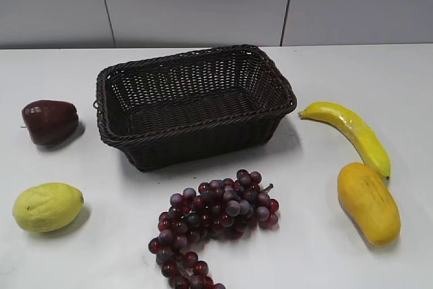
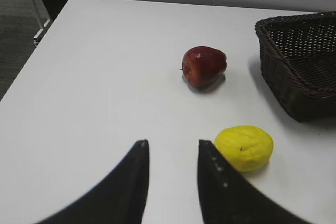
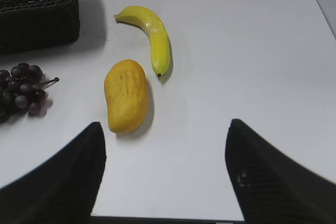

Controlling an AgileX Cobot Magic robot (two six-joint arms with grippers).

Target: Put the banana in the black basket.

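Observation:
The banana (image 1: 352, 132) lies on the white table to the right of the black basket (image 1: 196, 133), which stands empty at the table's middle back. The banana also shows in the right wrist view (image 3: 152, 38), beyond the mango. The basket's corner shows in the right wrist view (image 3: 37, 9) and the left wrist view (image 2: 302, 61). My right gripper (image 3: 165, 129) is open and empty, near the table's front edge, short of the banana. My left gripper (image 2: 172, 148) is open and empty above the table, next to the lemon. Neither gripper shows in the exterior view.
An orange-yellow mango (image 1: 369, 202) lies just in front of the banana. A bunch of purple grapes (image 1: 213, 221) lies in front of the basket. A yellow-green lemon (image 1: 47, 206) and a dark red apple (image 1: 50, 122) sit at the left. The table's left edge (image 2: 31, 59) shows.

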